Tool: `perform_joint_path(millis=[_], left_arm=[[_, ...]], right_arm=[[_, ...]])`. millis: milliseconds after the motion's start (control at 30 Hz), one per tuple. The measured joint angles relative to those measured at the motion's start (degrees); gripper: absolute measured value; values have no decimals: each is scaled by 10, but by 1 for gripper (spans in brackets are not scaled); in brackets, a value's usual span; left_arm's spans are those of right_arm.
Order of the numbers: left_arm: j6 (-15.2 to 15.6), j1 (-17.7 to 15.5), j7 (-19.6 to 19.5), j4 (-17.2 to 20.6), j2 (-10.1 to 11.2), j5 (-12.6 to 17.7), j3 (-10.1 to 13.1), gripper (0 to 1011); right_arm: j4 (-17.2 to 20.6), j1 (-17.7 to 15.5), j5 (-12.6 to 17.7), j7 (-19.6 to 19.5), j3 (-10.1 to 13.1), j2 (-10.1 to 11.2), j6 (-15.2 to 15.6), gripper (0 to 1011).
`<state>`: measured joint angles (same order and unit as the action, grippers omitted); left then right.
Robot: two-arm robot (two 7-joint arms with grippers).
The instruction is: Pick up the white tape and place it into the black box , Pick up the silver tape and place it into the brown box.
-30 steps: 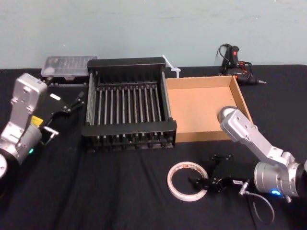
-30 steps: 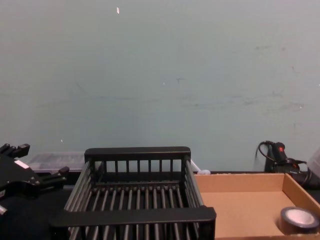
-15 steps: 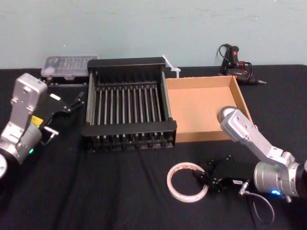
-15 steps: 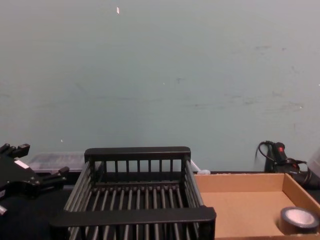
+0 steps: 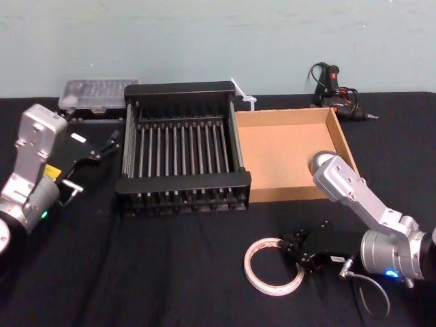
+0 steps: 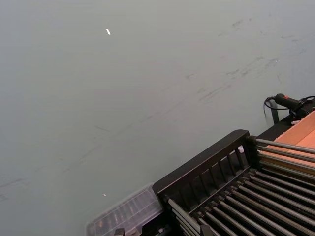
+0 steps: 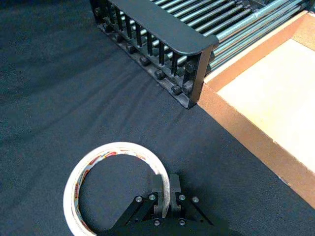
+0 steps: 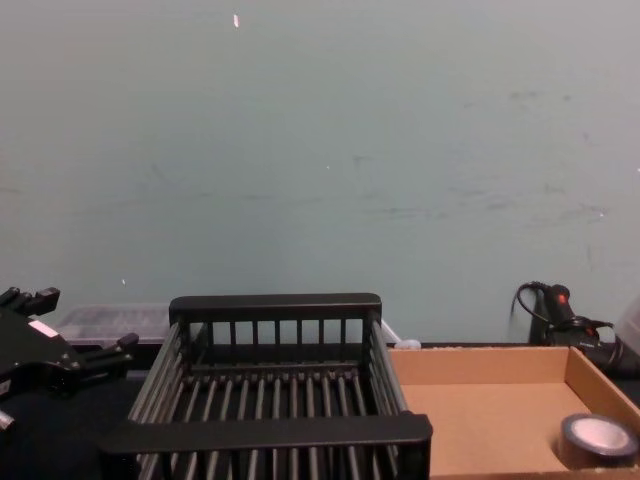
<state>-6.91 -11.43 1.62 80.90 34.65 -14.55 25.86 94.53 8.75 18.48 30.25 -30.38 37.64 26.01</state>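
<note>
The white tape (image 5: 274, 266) lies on the black cloth in front of the boxes. My right gripper (image 5: 298, 250) is shut on its right-hand wall; in the right wrist view one of the fingers (image 7: 157, 190) stands inside the white tape (image 7: 93, 162) and the other outside. The silver tape (image 8: 597, 440) sits in the brown box (image 8: 490, 410), at its front right corner. The black box (image 5: 182, 182) stands left of the brown box (image 5: 283, 153), nothing inside it. My left gripper (image 5: 109, 144) hangs open beside the black box's left side.
A clear plastic case (image 5: 97, 92) lies behind the black box at the back left. A black tool with a cable (image 5: 334, 85) rests at the back right, and a small white piece (image 5: 243, 95) behind the boxes. Bare black cloth spreads at the front left.
My right gripper has closed its fingers onto the white tape's wall, and the roll has shifted slightly right and nearer. The left arm has not moved.
</note>
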Motion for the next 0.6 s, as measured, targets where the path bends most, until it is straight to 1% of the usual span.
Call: perform_joint_path(millis=[300,500,600], left_arm=[[0,0,0,0,0,0,0,1001],[0,0,0,0,0,0,0,1001],[0,0,0,0,0,0,0,1001]], right_arm=[[0,0,0,0,0,0,0,93],[6,-4,8,-5,11,0,0,93],[11,-7,16,-9,21,2,1,94]])
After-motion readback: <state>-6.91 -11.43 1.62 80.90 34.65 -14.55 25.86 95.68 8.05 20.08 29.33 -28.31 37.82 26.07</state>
